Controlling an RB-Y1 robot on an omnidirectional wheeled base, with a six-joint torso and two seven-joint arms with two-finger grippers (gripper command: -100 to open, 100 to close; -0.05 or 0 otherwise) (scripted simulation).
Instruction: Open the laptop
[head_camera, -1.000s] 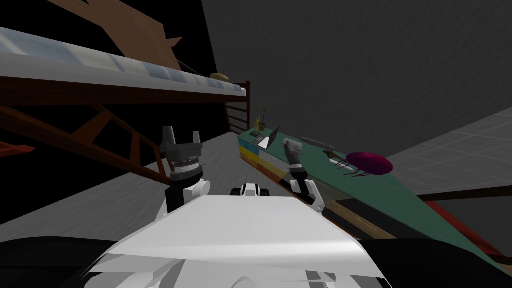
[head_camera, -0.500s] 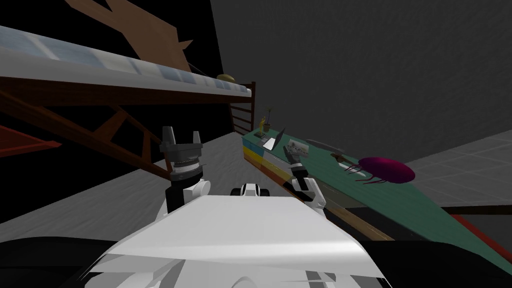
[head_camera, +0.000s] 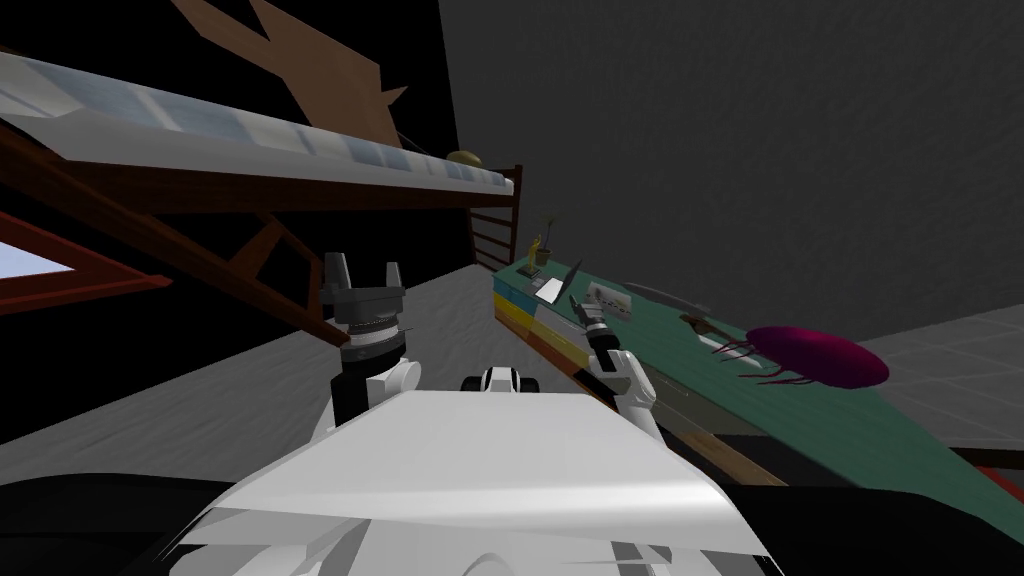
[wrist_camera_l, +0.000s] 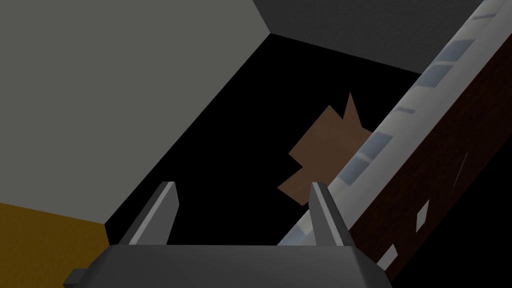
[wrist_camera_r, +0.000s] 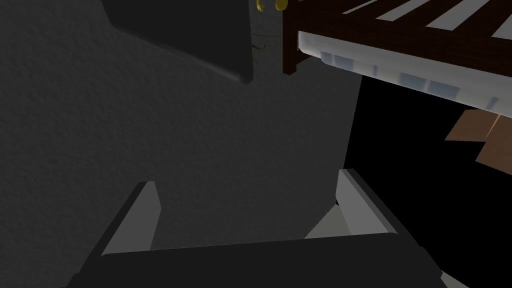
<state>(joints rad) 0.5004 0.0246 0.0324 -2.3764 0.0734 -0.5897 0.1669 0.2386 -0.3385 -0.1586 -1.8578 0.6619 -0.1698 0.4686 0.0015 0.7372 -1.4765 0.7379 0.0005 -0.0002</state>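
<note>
The laptop (head_camera: 553, 289), lid part-raised just beyond the right gripper (head_camera: 578, 303), looks light and stiff; its spread, empty fingers should push the lid's free edge.

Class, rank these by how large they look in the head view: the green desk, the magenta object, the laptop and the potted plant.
1. green desk
2. magenta object, which is nearer the camera than the laptop and plant
3. laptop and potted plant: about alike, so not ranked
</note>
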